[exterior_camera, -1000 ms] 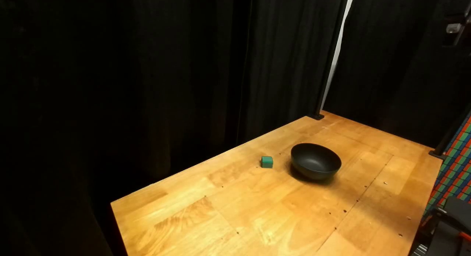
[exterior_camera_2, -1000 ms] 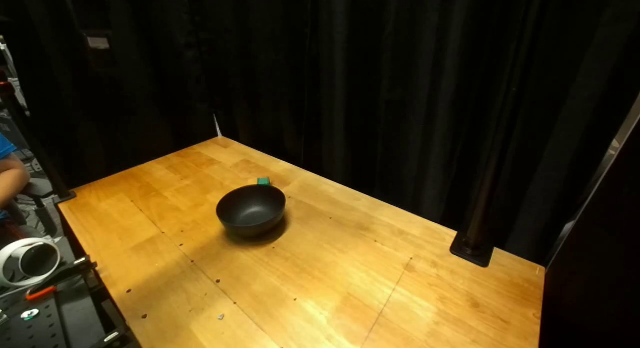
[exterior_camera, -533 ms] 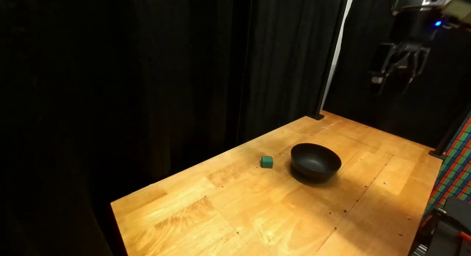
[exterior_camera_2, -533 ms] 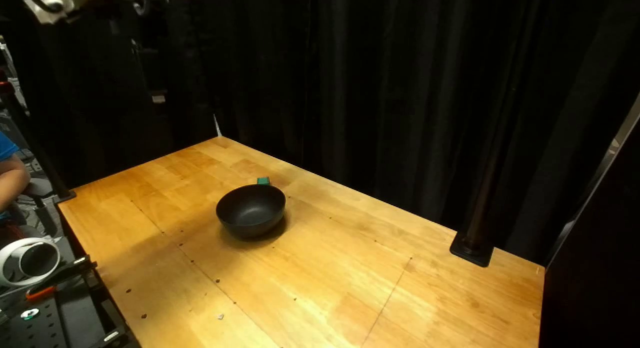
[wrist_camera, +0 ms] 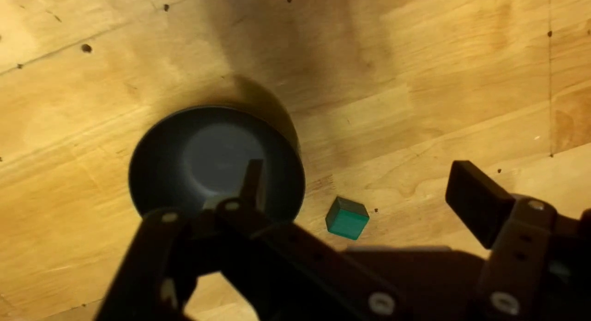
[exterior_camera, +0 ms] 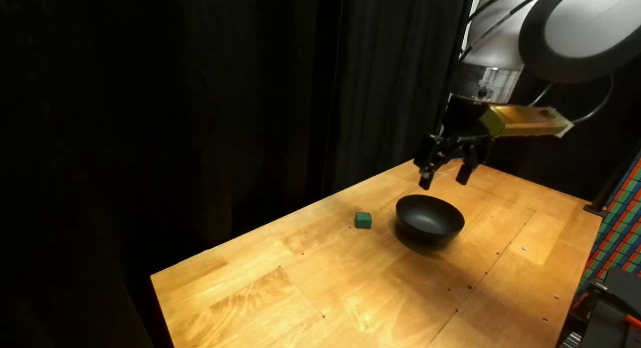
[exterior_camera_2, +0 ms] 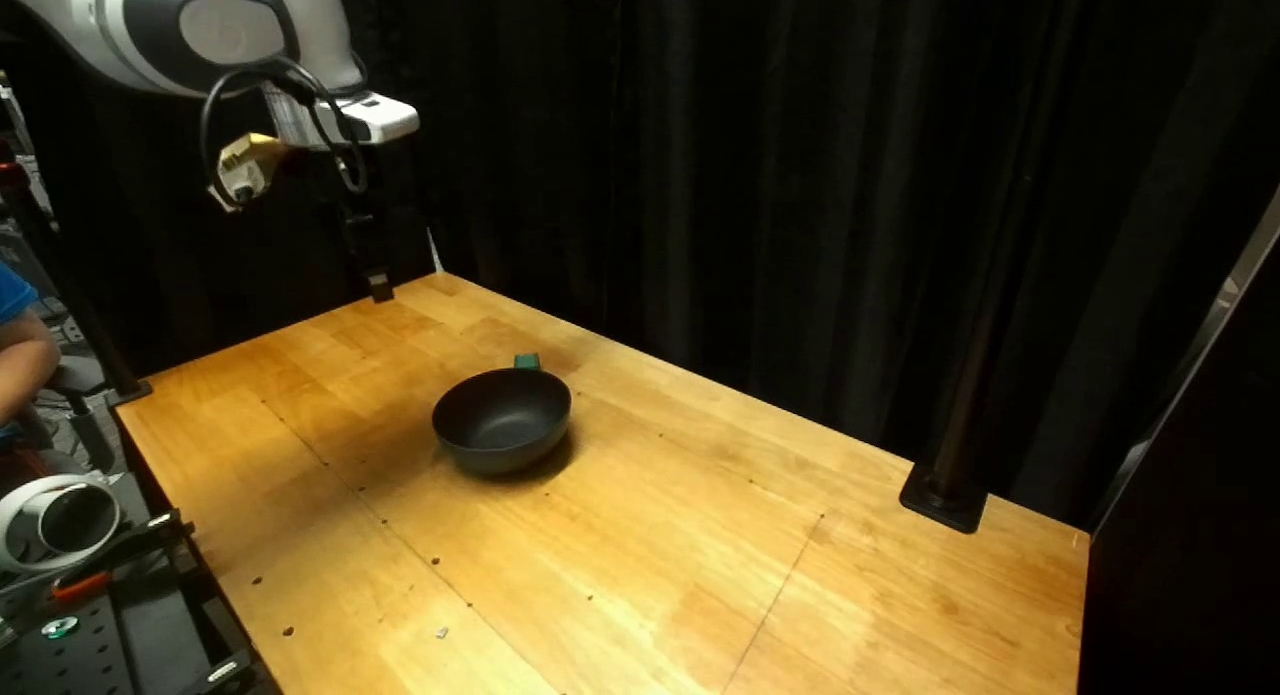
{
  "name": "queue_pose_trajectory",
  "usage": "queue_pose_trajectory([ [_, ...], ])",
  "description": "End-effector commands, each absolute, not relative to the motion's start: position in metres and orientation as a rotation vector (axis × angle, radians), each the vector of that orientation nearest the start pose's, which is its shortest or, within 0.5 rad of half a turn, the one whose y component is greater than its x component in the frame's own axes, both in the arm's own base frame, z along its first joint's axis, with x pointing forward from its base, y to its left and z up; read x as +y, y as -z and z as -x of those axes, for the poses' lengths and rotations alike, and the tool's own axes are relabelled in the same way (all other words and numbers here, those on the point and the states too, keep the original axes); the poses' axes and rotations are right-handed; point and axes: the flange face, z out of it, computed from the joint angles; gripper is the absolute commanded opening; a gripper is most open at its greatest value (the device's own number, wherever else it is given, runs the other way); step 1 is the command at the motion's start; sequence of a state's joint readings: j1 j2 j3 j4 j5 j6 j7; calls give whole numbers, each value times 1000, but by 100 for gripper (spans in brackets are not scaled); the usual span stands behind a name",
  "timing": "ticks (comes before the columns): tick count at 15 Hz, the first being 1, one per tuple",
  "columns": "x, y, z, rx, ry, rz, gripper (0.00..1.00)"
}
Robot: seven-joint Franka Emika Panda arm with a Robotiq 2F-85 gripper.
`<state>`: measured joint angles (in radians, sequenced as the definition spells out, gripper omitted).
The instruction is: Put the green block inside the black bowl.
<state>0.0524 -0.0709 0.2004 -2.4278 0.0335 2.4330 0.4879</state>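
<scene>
green block [exterior_camera: 363,220] sits on wooden table [exterior_camera: 350,268] (black bowl [exterior_camera: 429,218] beside, hand [exterior_camera: 444,179] above).

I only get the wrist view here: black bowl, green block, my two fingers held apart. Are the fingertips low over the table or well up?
Observer: Well up. Taken together, both exterior views put the gripper high above the table.
Operator: My picture shows no edges. Which thing sits closer to one?
Observer: The green block: it lies nearer than the black bowl to the table's edge along the black curtain.
Operator: Anyone around?
Observer: Yes, a person's arm shows beyond the table, at the left margin of an exterior view.
</scene>
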Motion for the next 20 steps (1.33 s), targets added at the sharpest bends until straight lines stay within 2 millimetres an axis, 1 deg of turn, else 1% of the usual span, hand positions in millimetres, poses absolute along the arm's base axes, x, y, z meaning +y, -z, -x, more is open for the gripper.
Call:
queue_pose_trajectory([
  [1,147,-301,-487,441,221,3057,100],
  [4,160,-266,-496,448,298,3063,100],
  [7,169,-239,-507,474,355,3058,100],
  [9,176,-223,-516,476,344,3067,100],
  [11,184,-210,-528,466,317,3079,100],
  [15,198,-195,-556,459,342,3085,100],
  [16,200,-193,-562,471,381,3079,100],
  [17,203,-192,-564,466,378,3078,100],
  [19,205,-196,-559,442,384,3059,100],
  [20,204,-201,-560,456,400,3043,100],
])
